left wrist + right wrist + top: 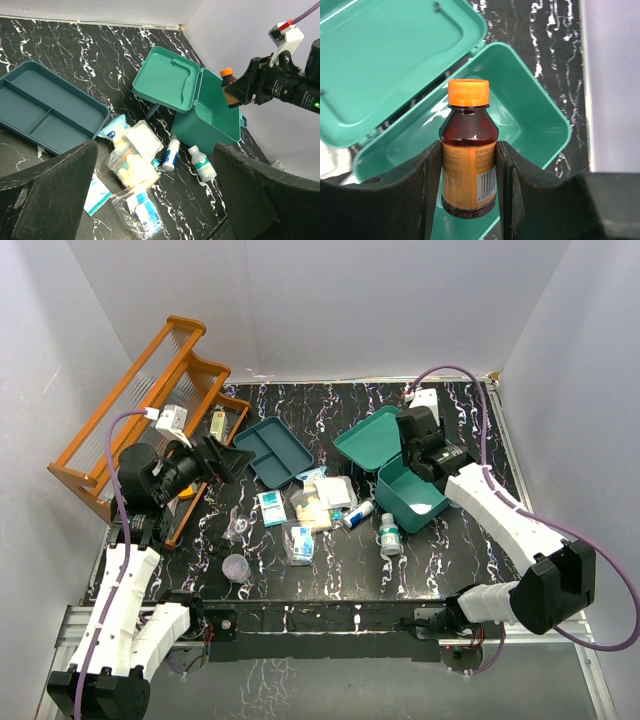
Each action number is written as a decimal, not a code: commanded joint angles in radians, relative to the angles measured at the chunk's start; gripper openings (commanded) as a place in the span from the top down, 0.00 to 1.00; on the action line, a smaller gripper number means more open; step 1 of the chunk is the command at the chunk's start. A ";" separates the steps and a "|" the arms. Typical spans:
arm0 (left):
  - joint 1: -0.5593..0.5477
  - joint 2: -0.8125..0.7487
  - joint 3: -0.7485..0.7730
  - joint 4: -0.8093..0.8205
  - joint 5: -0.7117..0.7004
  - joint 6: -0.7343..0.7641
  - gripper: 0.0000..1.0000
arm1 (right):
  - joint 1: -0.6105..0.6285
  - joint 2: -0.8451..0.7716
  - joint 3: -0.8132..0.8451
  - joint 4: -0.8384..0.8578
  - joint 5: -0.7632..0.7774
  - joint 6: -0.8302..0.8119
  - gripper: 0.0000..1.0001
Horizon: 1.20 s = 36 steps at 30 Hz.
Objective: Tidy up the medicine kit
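Observation:
The medicine kit (418, 502) is a teal box standing open at the right, its lid (368, 438) tipped back to the left. Its flat divided insert tray (272, 450) lies apart on the table. My right gripper (468, 146) is shut on a brown bottle (468, 165) with an orange cap and holds it upright above the open kit (530, 115). The left wrist view shows that bottle (228, 80) over the kit's (210, 120) far rim. My left gripper (235, 462) hangs open above the table's left side, with nothing between its fingers (55, 195).
Loose supplies lie between tray and box: a white bottle with a green label (389, 537), a blue-and-white tube (358, 514), a bag of cotton balls (131, 165), a bag of small packets (299, 543), a flat packet (272, 508) and a small clear cup (236, 568). An orange wooden rack (150, 400) stands far left.

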 commanded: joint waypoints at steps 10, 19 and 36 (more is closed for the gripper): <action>-0.063 -0.031 -0.032 -0.022 -0.061 -0.001 0.01 | -0.156 0.071 -0.020 0.068 -0.045 -0.255 0.71; -0.126 -0.007 -0.060 -0.053 -0.106 -0.020 0.01 | -0.226 0.221 0.005 0.013 -0.176 -0.406 0.76; -0.172 0.017 -0.051 -0.092 -0.170 0.030 0.01 | -0.365 0.275 -0.051 0.170 -0.341 -0.703 0.60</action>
